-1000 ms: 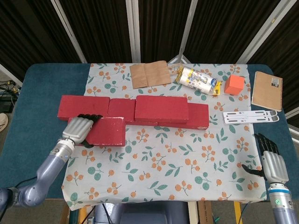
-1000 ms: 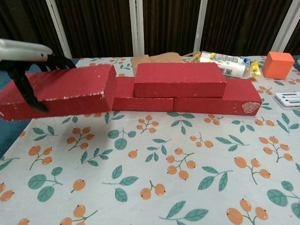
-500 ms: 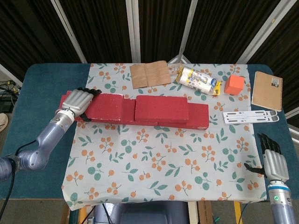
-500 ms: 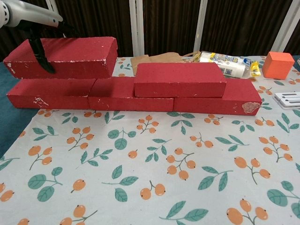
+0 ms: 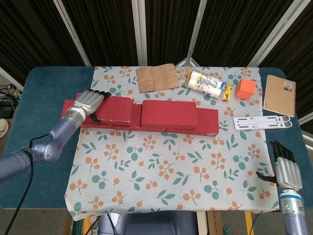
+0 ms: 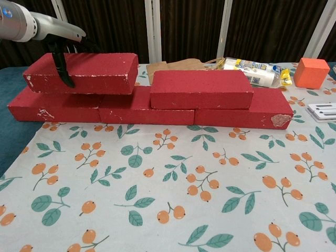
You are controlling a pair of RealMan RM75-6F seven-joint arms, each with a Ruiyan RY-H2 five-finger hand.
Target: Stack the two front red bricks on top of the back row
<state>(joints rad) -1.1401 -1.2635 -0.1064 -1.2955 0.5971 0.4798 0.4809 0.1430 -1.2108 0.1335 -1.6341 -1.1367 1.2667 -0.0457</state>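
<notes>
- Head view: left hand (image 5: 89,101) covers the left end of the held red brick (image 5: 113,110); whether this brick rests fully on the back row (image 5: 205,125) or hangs just above it cannot be told from above.
- Head view: the fingers of the left hand wrap over the far edge of the held brick, the thumb (image 5: 93,117) against its near face; the hand grips the brick at that end.
- Head view: second stacked brick (image 5: 169,113) lies on the back row, just right of the held brick; a narrow gap or contact between them cannot be resolved.
- Head view: right hand (image 5: 285,169) is at the lower right corner, off the floral cloth (image 5: 171,166), its wrist cut by the frame edge; its fingers are spread and hold nothing.
- Chest view: left hand (image 6: 62,55) is in view at the upper left; its silver back, wrist and dark fingers (image 6: 65,76) reaching down the brick's front face are visible.
- Chest view: held red brick (image 6: 81,72) hangs just above the left part of the back row (image 6: 105,111), its right end just beside the second stacked brick (image 6: 200,89).
- Chest view: right hand is outside this frame.
</notes>
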